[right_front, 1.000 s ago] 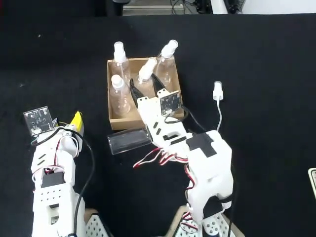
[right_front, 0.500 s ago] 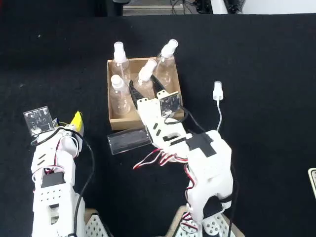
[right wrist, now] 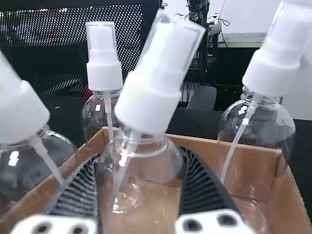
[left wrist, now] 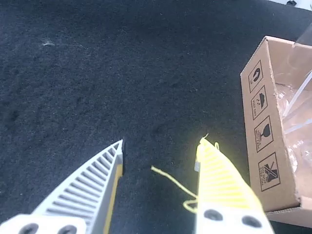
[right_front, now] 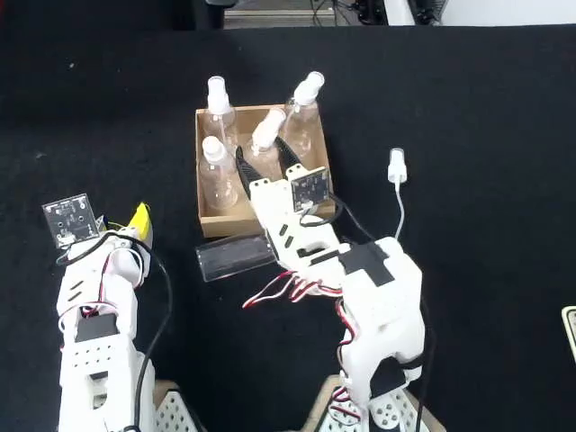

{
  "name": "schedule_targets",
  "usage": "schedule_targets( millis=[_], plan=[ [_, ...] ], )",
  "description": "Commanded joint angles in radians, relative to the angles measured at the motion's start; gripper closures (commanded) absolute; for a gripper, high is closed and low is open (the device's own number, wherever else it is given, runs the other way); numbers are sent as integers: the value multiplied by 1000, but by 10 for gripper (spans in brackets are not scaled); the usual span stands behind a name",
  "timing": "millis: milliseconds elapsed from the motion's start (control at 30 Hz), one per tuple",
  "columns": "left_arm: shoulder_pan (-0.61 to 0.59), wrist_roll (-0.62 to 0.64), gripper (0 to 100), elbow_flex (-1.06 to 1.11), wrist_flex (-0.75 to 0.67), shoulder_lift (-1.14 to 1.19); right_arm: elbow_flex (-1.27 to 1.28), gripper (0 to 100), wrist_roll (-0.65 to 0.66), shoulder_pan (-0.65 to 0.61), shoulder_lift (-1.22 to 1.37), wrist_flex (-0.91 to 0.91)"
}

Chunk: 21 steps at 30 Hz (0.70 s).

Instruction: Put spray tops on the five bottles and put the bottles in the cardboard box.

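**Q:** Which step of the task is in hand?

**A:** The fourth bottle is being set in the cardboard box (right_front: 229, 225). The right tool (right_front: 264, 155) reaches in over the box's near wall. Its black jaws press against both sides of the middle bottle (right_front: 267, 135), which leans with its spray top on. Three other bottles (right_front: 217, 175), also topped, stand in the box around it.

**Q:** And the fifth?

**A:** A clear container (right_front: 234, 256), likely the fifth bottle, lies on its side on the desk (right_front: 468, 108), just outside the box's near wall. A loose spray top (right_front: 397, 167) with its long tube lies well off the box's right side.

**Q:** What about the other arm?

**A:** The left tool (left wrist: 161, 146) hangs over bare desk near the box's left wall. Its jaws are spread and hold nothing.

**Q:** What does the next move call for?

**A:** Probably the right jaws should part and lift straight out without knocking the neighbouring bottles. After that, the lying container and the loose top need to be brought together.

**Q:** What differs from a second ago?

**A:** Very little. The right arm has stayed where it was, the gripped bottle with it. The left arm, the container and the loose top have not shifted.
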Motion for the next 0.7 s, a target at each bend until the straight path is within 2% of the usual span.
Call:
schedule_targets(
  millis=[0,200,667],
  plan=[
    [7,-5,777,-12,-20,-14,8,980,-6,-5,-45,-8],
    [7,-5,777,-12,-20,-14,27,839,-6,-11,-45,-8],
    [7,-5,777,-12,-20,-14,28,859,-6,-11,-45,-9]
  ],
)
